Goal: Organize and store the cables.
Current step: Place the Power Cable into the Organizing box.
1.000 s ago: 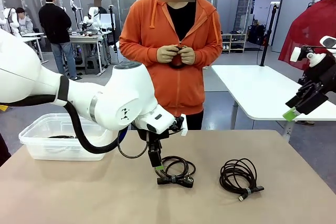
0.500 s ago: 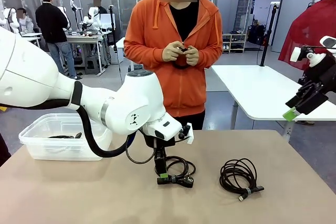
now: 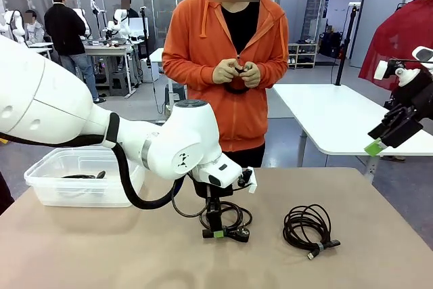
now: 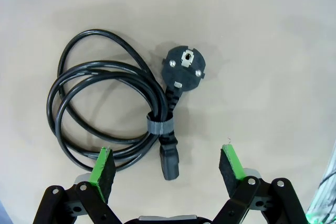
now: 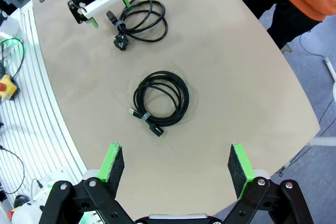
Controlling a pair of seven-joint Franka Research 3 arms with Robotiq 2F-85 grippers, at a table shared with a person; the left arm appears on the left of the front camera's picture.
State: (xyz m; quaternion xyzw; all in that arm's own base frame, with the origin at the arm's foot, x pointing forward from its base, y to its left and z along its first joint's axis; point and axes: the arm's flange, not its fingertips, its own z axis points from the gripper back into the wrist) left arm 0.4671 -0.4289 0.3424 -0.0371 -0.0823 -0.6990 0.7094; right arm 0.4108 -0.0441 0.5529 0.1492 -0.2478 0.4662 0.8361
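Progress is partial, I'd say: clear bin (image 3: 40,194) at bench (image 3: 101,255) far-left corner seems to hold a cord (image 3: 81,176), two coils to go mid-bench, w/ left claw (image 4: 167,156) spread & empty astride the plug-ended coil (image 4: 159,126), thinner coil (image 5: 181,98) nearer right edge, right claw (image 5: 176,156) spread, idle.

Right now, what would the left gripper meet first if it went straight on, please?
Probably the coiled power cable: its taped section and connector end lie between the fingers of the open left gripper, on the table.
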